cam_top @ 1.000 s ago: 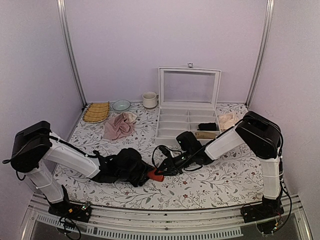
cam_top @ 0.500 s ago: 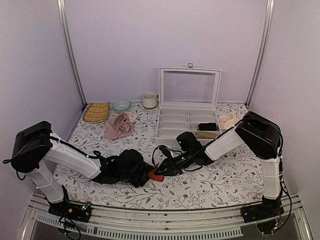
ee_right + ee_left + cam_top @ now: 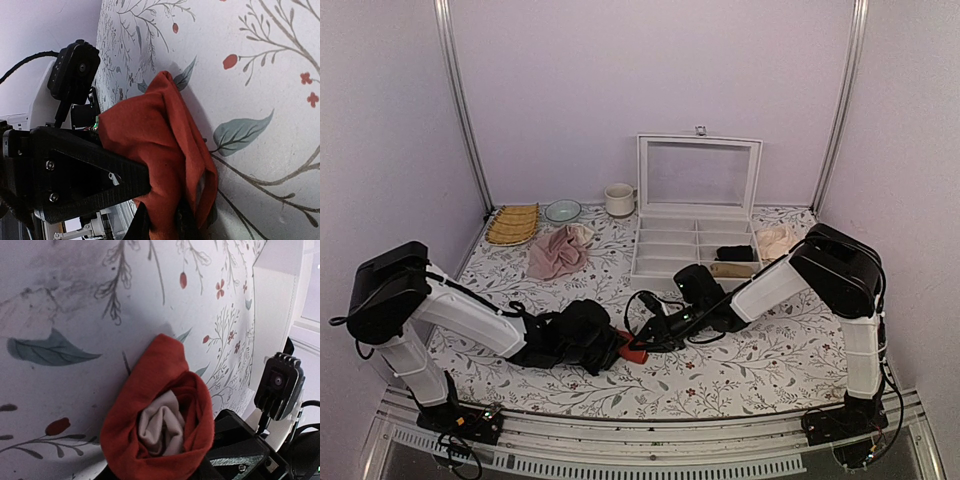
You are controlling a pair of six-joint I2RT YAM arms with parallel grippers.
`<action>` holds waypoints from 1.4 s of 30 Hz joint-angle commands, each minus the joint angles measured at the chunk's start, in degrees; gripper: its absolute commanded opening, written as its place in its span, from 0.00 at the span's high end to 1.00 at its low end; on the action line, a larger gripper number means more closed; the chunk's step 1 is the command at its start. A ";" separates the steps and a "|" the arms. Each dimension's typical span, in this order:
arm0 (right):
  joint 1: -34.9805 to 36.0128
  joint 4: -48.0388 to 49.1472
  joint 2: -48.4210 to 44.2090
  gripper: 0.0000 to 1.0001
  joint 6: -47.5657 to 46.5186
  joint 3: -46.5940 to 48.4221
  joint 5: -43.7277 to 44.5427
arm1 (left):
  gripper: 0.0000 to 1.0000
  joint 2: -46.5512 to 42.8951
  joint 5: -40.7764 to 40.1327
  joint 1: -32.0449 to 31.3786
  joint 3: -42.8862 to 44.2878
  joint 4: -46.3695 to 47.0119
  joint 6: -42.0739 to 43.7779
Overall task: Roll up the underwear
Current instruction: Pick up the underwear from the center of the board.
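Note:
The underwear (image 3: pixel 632 350) lies on the flowered tablecloth as a tight red-orange roll between my two grippers. In the left wrist view the roll (image 3: pixel 150 440) shows end-on, with cream waistband fabric coiled in its middle. My left gripper (image 3: pixel 619 346) holds the roll from the left, its jaws mostly hidden under the fabric (image 3: pixel 160 474). My right gripper (image 3: pixel 643 343) comes from the right and is shut on the roll's other end (image 3: pixel 160 160), with its fingertips (image 3: pixel 141 225) dug into the fabric. The left gripper's black finger (image 3: pixel 75 170) presses on the roll's side.
A white compartment box (image 3: pixel 695 245) with its lid up stands behind and holds a black roll (image 3: pixel 734 253) and a beige roll (image 3: pixel 732 269). A dusty-pink cloth (image 3: pixel 556 252), a pale beige cloth (image 3: pixel 775 240), a mug (image 3: pixel 618 200), a bowl (image 3: pixel 562 210) and a bamboo mat (image 3: pixel 513 223) lie at the back.
My left wrist has shifted slightly down. The roll and the right gripper have stayed almost in place.

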 commanded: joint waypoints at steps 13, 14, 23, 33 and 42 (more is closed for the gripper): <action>3.57 -10.67 2.20 1.00 -0.21 -4.68 5.93 | 0.41 2.17 -0.23 -0.44 -0.75 -5.62 -1.55; 3.56 -10.61 2.07 1.00 -0.14 -4.73 5.78 | 0.41 2.29 -0.23 -0.46 -0.93 -5.07 -1.50; 3.68 -7.67 1.00 1.00 0.45 -6.49 0.10 | 0.43 3.56 1.18 -0.49 -0.94 -5.88 -1.76; 3.67 -0.62 2.44 1.00 3.05 -7.37 -9.08 | 0.56 3.49 2.02 -0.48 -2.49 -3.68 -2.01; 3.67 -0.18 3.87 1.00 3.83 -6.01 -10.00 | 0.71 4.38 3.96 -0.50 -2.36 -1.93 -0.26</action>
